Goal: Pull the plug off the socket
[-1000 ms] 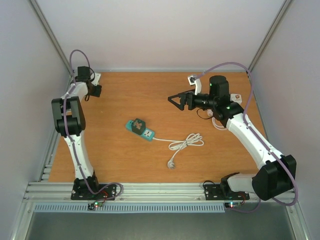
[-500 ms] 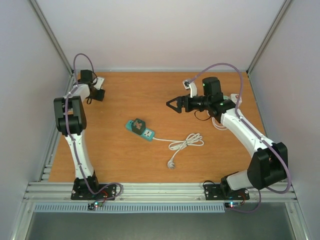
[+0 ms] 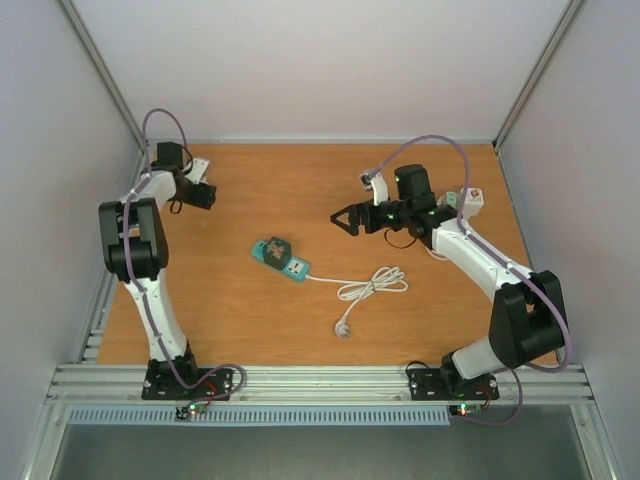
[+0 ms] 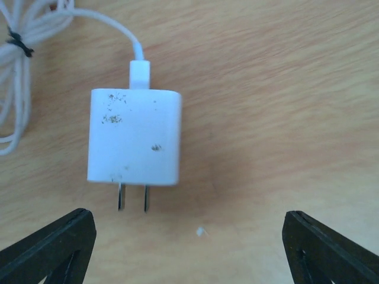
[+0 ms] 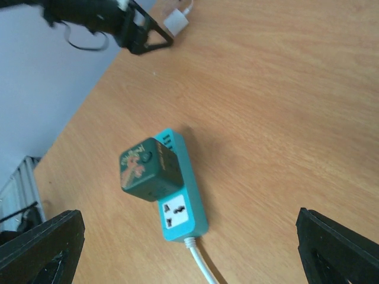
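Observation:
A dark green cube plug (image 3: 275, 247) sits in a teal socket strip (image 3: 291, 265) at the table's middle; in the right wrist view the plug (image 5: 145, 168) stands on the strip (image 5: 183, 207), beside a bare white outlet. My right gripper (image 3: 345, 218) hangs open, up and to the right of the strip, with nothing between its fingers (image 5: 189, 218). My left gripper (image 3: 205, 195) is open at the far left corner. A white charger (image 4: 134, 136) lies flat on the wood just ahead of its spread fingers (image 4: 188, 220), prongs toward them, untouched.
The strip's white cord runs right to a bundled coil (image 3: 372, 285) and ends in a loose plug (image 3: 343, 328). A second white adapter (image 3: 470, 200) and a white cable (image 3: 402, 236) lie at the back right. White walls close in the table's sides and back.
My left gripper's jaws have spread wide over the white charger in the corner. My right gripper has moved down.

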